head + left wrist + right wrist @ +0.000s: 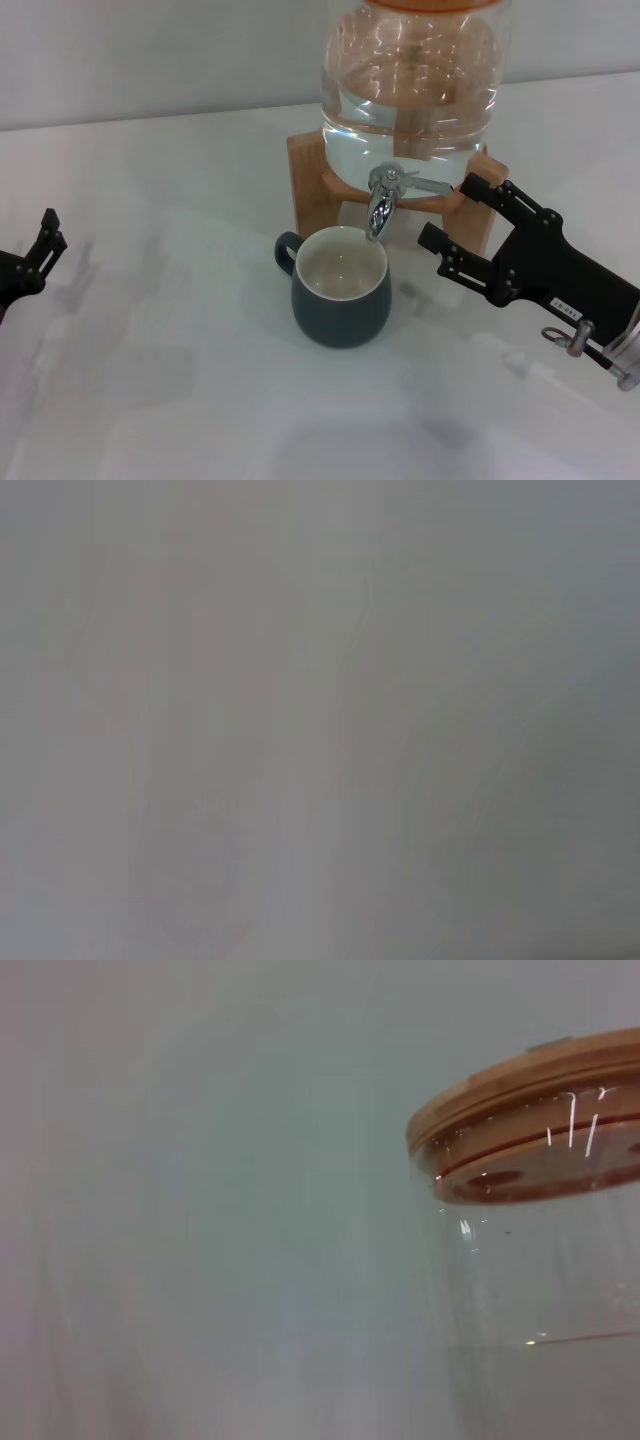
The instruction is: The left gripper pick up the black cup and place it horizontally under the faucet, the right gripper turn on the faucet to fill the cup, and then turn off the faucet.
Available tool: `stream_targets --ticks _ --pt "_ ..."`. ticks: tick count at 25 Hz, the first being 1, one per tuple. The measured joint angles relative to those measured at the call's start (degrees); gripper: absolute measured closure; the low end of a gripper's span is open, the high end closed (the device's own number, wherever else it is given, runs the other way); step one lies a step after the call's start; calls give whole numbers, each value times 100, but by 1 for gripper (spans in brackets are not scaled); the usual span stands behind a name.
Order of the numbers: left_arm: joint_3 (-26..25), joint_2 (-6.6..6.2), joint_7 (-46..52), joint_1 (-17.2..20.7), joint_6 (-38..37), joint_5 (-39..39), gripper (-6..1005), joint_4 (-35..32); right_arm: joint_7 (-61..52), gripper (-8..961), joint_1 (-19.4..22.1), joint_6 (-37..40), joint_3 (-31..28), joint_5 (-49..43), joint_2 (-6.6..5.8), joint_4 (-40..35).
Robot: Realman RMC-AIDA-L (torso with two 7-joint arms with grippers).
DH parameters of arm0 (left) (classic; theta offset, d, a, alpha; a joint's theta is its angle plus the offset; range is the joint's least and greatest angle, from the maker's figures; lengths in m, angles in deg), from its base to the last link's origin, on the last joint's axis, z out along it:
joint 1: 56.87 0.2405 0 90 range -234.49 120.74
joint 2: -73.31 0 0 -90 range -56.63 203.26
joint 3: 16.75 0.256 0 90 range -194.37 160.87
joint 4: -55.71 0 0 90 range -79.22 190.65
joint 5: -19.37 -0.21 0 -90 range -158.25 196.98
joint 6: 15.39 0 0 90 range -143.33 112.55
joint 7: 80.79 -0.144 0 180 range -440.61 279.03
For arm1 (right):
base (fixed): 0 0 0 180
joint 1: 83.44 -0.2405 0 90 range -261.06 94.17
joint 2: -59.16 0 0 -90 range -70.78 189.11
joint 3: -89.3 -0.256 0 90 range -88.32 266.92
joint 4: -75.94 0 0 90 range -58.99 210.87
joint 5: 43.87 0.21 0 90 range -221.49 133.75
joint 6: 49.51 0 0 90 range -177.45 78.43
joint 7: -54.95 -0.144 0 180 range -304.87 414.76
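- Right gripper (452, 212), fingers spread wide w/ nothing between them, hangs just beside the tap (385, 198), one fingertip at the end of the thin lever, the other lower, near the cup's rim.
- Judgement: step in hand is turning the tap on. Do it well by closing in on the lever alone, keeping the lower finger off the cup, then swinging the lever slowly.
- Dark blue-grey cup (340, 286) stands upright on the table (180, 400), mouth right under the spout, handle toward the left side. Looks empty inside, so filling is not begun.
- Water jar (410, 80) sits on a wooden stand (310, 185) at the table's far edge; right wrist view shows its wooden lid (530, 1095).
- Risk: a hard push could shift jar or stand & move the spout off the cup.
- Left gripper (38, 255) is parked at the table's left edge, well apart from the cup, slim fingers wide apart & holding nothing.
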Motion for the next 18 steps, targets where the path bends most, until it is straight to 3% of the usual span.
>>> stream_targets --ticks 18 --pt "0 -1 0 -2 9 -59 111 0 -57 80 -79 -25 194 4 -1 -150"
